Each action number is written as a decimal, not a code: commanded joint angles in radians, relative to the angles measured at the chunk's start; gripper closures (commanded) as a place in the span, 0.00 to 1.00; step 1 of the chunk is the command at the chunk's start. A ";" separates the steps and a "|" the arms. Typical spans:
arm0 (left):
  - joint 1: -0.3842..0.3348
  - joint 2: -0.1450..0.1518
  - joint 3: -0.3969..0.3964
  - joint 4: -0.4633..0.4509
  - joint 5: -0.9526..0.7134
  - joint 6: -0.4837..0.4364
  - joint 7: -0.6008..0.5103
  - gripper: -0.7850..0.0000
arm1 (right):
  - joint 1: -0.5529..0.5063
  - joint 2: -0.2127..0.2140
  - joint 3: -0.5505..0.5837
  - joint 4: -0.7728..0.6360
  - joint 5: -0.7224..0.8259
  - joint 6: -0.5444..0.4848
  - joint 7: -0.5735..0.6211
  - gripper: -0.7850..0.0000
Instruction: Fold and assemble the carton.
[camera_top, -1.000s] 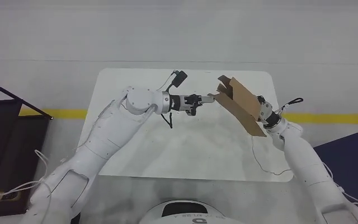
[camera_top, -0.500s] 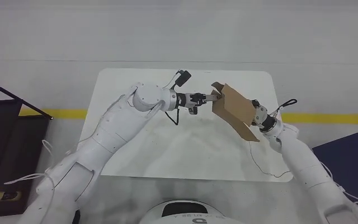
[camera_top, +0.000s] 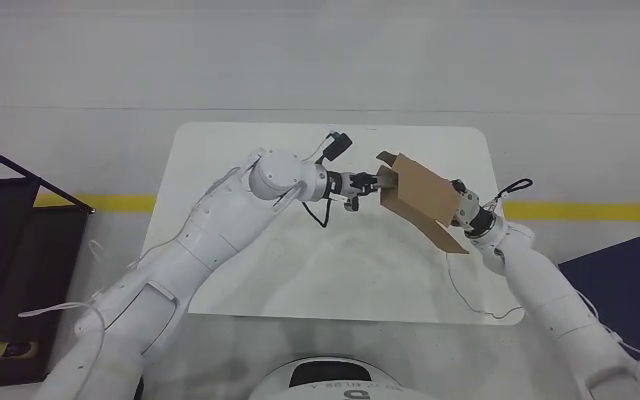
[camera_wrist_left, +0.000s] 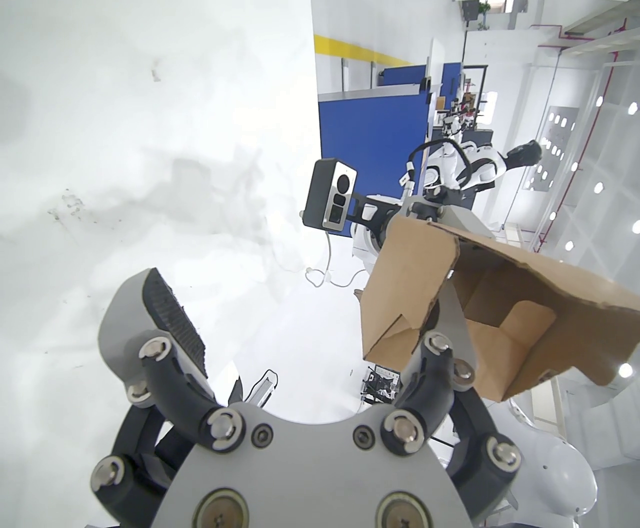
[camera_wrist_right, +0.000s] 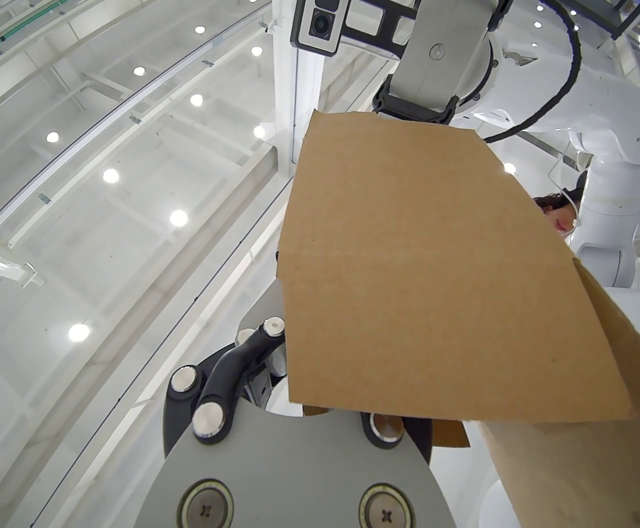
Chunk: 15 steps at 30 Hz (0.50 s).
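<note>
1. Carton (camera_top: 425, 196): held tilted above the table (camera_top: 260, 260), right of centre, between the two grippers. The end facing the left arm is open, with its flaps unfolded.
2. Right gripper (camera_top: 462, 207): clenched on the carton's opposite end.
3. Left gripper (camera_top: 376, 181): released, jaws spread wide. One finger (camera_wrist_left: 452, 320) sits inside the open end, against a flap. The other finger (camera_wrist_left: 172, 320) is outside, well apart from the cardboard.

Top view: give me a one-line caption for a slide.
Over the white table, the right gripper holds the brown carton while the open left gripper meets its flapped end.
</note>
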 joint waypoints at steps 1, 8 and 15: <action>-0.004 -0.004 0.005 0.002 0.007 -0.003 0.001 0.00 | 0.003 0.003 -0.008 0.001 0.002 -0.001 0.001 1.00; -0.017 -0.013 0.027 0.008 0.073 -0.003 0.005 0.00 | 0.017 0.010 -0.035 0.015 0.018 -0.012 0.012 1.00; -0.010 -0.013 0.037 -0.005 0.134 -0.012 -0.014 0.00 | 0.031 0.013 -0.057 0.033 0.043 -0.012 0.013 1.00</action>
